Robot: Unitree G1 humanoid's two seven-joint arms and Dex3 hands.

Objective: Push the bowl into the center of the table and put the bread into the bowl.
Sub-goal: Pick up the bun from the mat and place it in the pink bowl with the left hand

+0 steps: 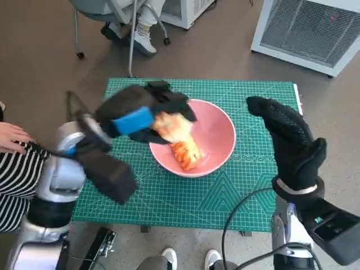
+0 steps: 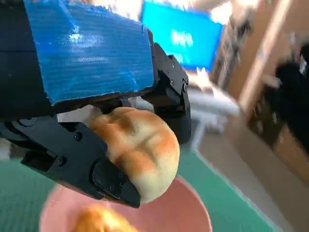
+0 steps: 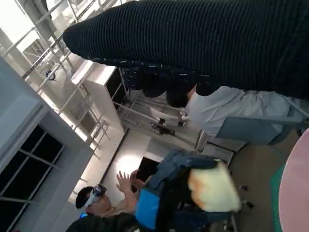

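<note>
A pink bowl (image 1: 216, 135) sits near the middle of the green cutting mat (image 1: 169, 197). My left hand (image 1: 140, 115) hangs over the bowl's left rim and grips a pale bread roll (image 1: 171, 126). That roll (image 2: 137, 150) shows between the black fingers (image 2: 104, 179) in the left wrist view, above the pink bowl (image 2: 183, 212). A second, orange-brown piece of bread (image 1: 187, 153) lies inside the bowl. My right hand (image 1: 289, 140) is raised to the right of the bowl, fingers stretched out, holding nothing. The right wrist view shows the left hand (image 3: 164, 203) with the roll (image 3: 212, 188).
A person in striped clothes (image 1: 14, 169) sits at the left, a hand (image 1: 11, 136) close to my left arm. Chair legs and feet (image 1: 140, 34) are beyond the table's far edge. A white appliance (image 1: 309, 31) stands at the far right. Shoes (image 1: 188, 259) show at the near edge.
</note>
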